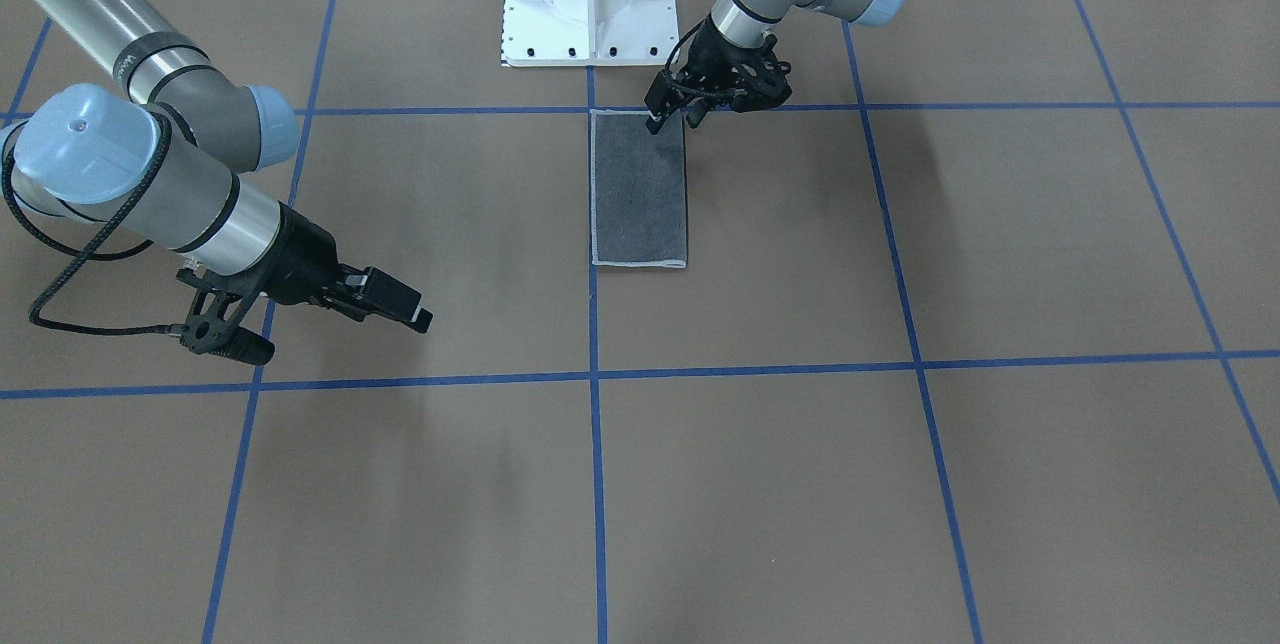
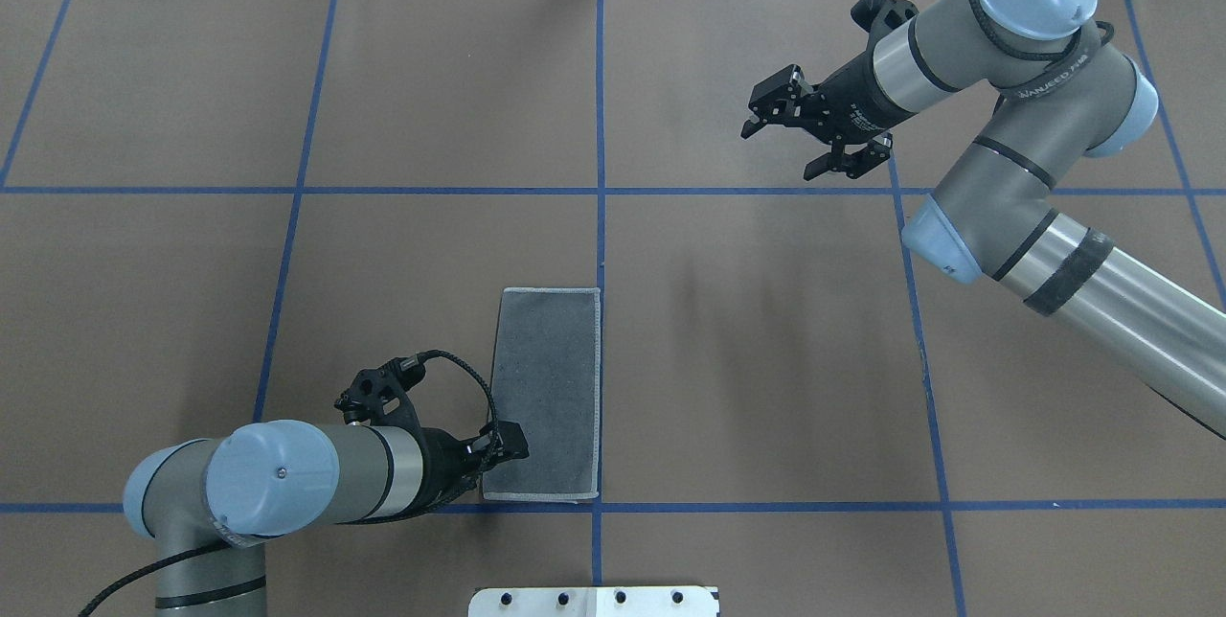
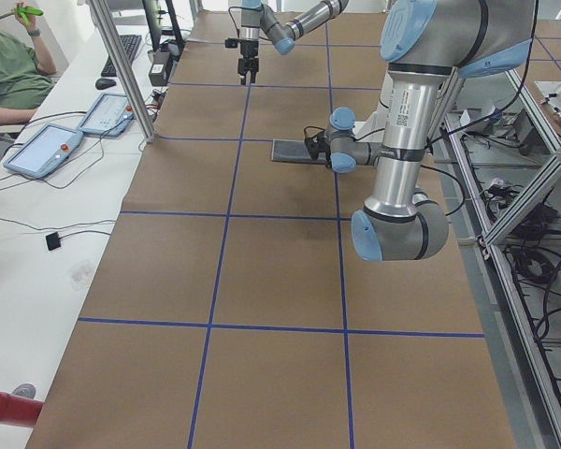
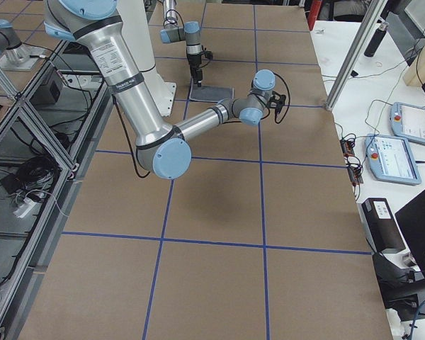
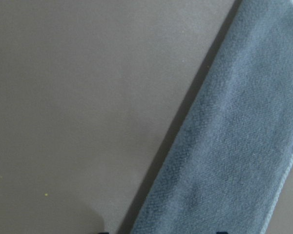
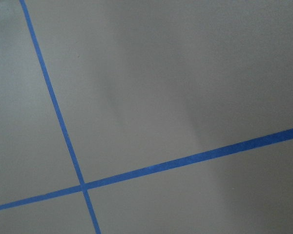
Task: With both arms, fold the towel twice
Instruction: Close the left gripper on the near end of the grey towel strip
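overhead exterior showed the left gripper spread open over the nearest corner of the folded towel, grey face up; the right gripper, likewise released, hung well apart from it.

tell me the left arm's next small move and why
Probably close the left pincer on the towel's corner nearest the robot. It sits open right at that corner, the towel is folded only once, and the right pincer is open and far off.
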`<state>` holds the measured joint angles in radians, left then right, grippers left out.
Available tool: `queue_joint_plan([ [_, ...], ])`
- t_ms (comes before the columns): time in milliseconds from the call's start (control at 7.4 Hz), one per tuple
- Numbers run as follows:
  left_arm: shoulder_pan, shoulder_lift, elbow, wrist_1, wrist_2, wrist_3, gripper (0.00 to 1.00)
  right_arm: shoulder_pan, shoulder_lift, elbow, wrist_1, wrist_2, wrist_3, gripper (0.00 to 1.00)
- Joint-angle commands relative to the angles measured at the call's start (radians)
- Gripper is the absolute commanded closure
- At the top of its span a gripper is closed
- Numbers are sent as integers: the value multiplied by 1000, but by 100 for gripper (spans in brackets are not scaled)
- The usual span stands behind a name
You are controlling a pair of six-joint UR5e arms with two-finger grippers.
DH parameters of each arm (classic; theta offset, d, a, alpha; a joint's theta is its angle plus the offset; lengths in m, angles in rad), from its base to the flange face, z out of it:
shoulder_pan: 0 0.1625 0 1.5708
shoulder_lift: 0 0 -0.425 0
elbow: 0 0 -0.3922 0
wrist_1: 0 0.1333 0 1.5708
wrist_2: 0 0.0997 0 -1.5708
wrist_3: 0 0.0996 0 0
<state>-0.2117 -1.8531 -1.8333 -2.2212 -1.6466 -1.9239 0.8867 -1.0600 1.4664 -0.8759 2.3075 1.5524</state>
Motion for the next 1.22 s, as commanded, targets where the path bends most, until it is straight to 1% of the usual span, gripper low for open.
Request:
queue_joint_plan([
  [0,2,6,-3,0,1,-1,21,0,0,0,0,0,0,1],
  [676,2,5,-4,0,2,-1,22,0,0,0,0,1,2,1],
  [811,2,5,-3,0,2,-1,29,0,-1,0,0,1,2,1],
  [1081,5,5,-3,2,2,-3,29,0,-5,0,0,3,2,1],
])
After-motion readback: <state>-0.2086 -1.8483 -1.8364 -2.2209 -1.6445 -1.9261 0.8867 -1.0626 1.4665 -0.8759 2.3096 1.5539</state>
